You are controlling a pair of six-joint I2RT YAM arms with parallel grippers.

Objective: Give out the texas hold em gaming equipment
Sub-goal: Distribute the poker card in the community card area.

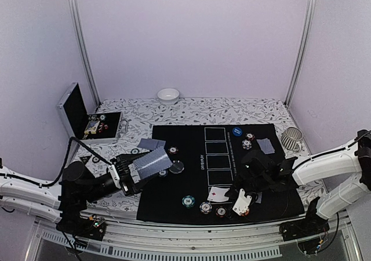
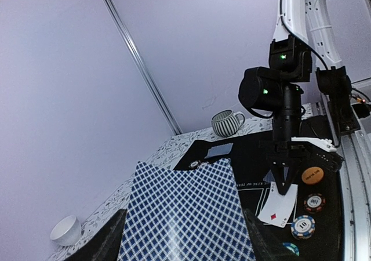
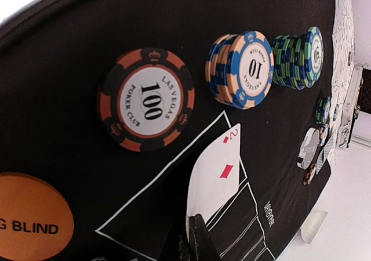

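My left gripper (image 1: 139,174) is shut on grey-blue-backed playing cards (image 1: 153,163), held back-up above the black mat's (image 1: 168,198) left edge; they fill the bottom middle of the left wrist view (image 2: 185,211). My right gripper (image 1: 230,191) is shut on a face-up two of diamonds (image 1: 218,195) at the mat's front, pinched at one end (image 3: 219,171), its far corner resting on a white rectangle line. Near it lie a 100 chip (image 3: 146,98), a blue-orange 10 stack (image 3: 240,69), a green stack (image 3: 298,55) and an orange blind disc (image 3: 29,226).
An open metal case (image 1: 87,120) stands at the far left, a white bowl (image 1: 168,95) at the back, a striped mug (image 1: 293,138) at the right. Face-down cards (image 1: 152,143) (image 1: 265,145), a blue disc (image 1: 236,131), a dark disc (image 1: 177,167) and small chips (image 1: 173,151) lie around the mat.
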